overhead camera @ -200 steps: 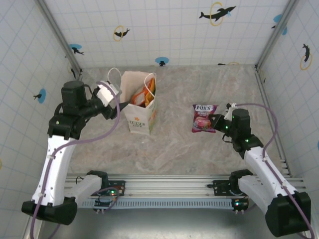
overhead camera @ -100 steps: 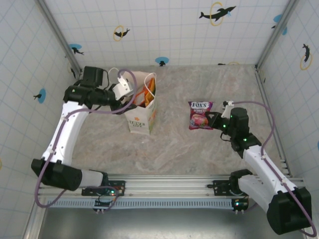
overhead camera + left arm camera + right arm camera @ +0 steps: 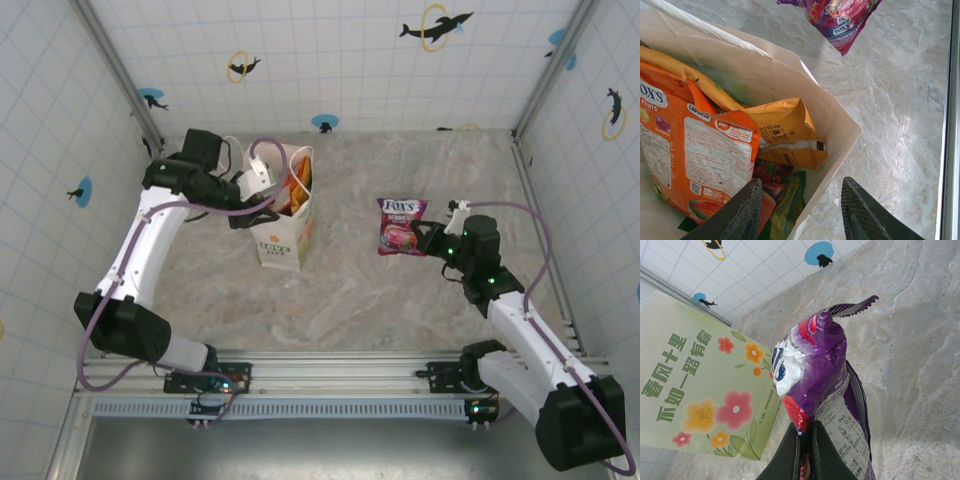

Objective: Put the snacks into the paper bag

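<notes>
The white paper bag stands upright left of centre, mouth open. Inside it lie several snacks: an orange packet, a yellow-orange one and a green-yellow one. My left gripper hovers at the bag's mouth, open. In the left wrist view the left gripper straddles the bag's rim, one finger inside and one outside. My right gripper is shut on the right edge of a purple snack packet, held above the table to the right of the bag. That packet stands up from the right gripper, with the bag's flowered side behind.
Tiled walls with metal corner posts close in the marble table on three sides. A rail carrying the arm bases runs along the near edge. Bare marble lies between the bag and the right arm.
My left arm swung from the bag's left side to over its mouth, and its jaws narrowed. My right gripper lifted the purple packet and carried it a little left.
</notes>
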{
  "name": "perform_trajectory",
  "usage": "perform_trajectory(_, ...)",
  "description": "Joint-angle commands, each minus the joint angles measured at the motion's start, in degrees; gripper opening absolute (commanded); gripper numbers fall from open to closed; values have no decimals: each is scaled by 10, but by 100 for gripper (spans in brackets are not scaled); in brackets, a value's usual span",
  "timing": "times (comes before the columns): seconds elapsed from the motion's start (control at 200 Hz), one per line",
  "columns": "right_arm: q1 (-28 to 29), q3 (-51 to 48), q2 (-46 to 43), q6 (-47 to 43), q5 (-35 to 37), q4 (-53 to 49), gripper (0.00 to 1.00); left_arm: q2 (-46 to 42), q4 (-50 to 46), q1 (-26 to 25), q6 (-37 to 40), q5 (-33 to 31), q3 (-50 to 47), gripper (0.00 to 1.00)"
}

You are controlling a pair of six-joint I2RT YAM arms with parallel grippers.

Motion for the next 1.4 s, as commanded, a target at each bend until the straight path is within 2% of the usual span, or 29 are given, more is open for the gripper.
perform_trajectory(0.0,2,-5,-1,-1,6,47,0,10,-9,-6,30,12,-5,42)
perform_trajectory(0.315,0,-7,-11,-3,14,43,0,16,3,-16,38,27,-16,26)
perform_trajectory(0.475,-1,-5,-16,-5,16,41,0,14,-1,-18,47,42,-13,0)
perform_trajectory(0.686,-5,-3,-14,-5,17,50,0,13,-2,-31,48,44,-1,0)
perform_trajectory(0.791,-5,-2,-10,-1,14,59,0,1,26,-40,47,64,-5,0)
perform_trajectory(0.966,-4,3,-6,4,13,73,0,-16,96,-68,16,52,-29,0)
perform_trajectory(1.101,0,14,-4,4,16,78,0,-7,106,-82,6,52,-36,0)
perform_trajectory(1.146,1,19,-2,4,18,80,0,-6,109,-87,2,47,-37,4)
perform_trajectory(1.196,4,25,-1,4,20,82,0,-9,121,-90,-11,41,-38,18)
perform_trajectory(1.271,10,33,1,2,26,84,0,-23,155,-90,-40,33,-46,26)
perform_trajectory(1.286,12,35,0,2,28,84,0,-28,163,-90,-46,33,-49,31)
perform_trajectory(1.396,27,50,4,3,42,93,0,-76,266,-90,-152,22,-91,52)
